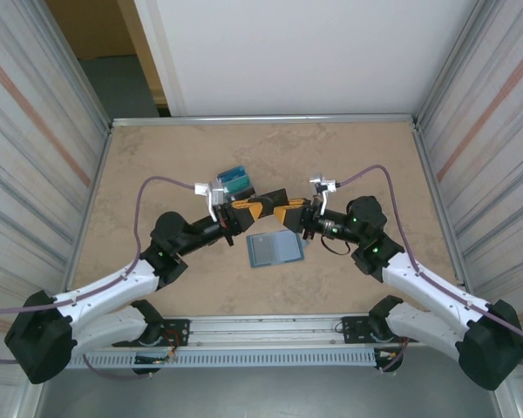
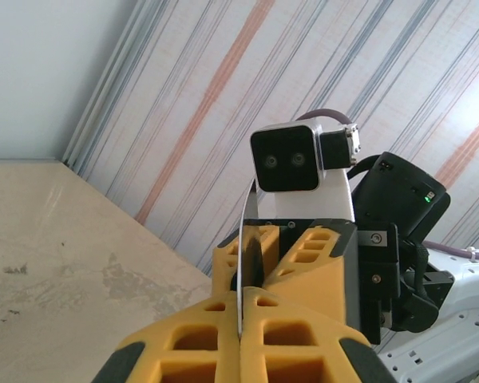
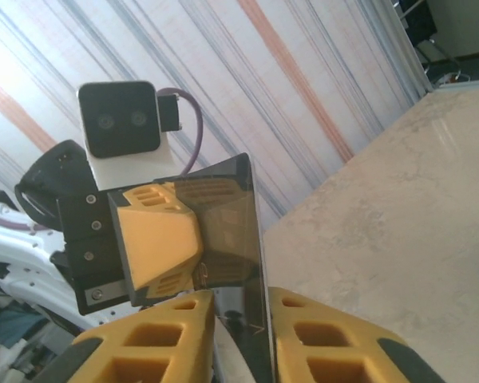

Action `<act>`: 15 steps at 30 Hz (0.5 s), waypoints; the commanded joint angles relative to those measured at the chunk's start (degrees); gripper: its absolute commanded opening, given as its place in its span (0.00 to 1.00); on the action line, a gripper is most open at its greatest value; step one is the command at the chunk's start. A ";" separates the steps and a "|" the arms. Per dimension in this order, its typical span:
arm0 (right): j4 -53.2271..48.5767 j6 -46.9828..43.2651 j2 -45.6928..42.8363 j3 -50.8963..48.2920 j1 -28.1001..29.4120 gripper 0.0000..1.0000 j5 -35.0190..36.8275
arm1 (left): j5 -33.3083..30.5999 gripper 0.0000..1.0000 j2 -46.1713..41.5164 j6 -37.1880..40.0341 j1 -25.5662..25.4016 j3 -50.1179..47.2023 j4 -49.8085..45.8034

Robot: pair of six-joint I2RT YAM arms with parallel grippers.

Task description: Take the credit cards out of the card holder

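Claws meeting tip to tip above the middle of the table (image 1: 157,165). The left claw (image 1: 263,210) is clenched on, and the right claw (image 1: 284,213) is closing on, opposite ends of one credit card (image 3: 238,215), which stands on edge between them, clear of the surface. The card holder (image 1: 272,249), a grey-blue square, lies flat on the table just to the near side of both claws, touched by neither. A small black piece with blue-green cards (image 1: 234,180) lies farther back, beside the left wrist.
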 commanded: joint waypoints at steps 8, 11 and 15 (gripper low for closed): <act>-6.49 -6.72 -2.61 3.73 1.98 0.00 1.34 | 2.04 0.23 -0.23 1.41 1.30 0.92 -6.76; -9.99 -7.97 -3.40 4.30 2.20 0.00 2.38 | 2.51 0.54 -2.35 5.17 2.38 2.51 -13.17; -14.58 -9.21 -3.73 5.13 2.40 0.00 2.51 | 3.88 0.63 -6.07 16.57 3.14 7.78 -28.33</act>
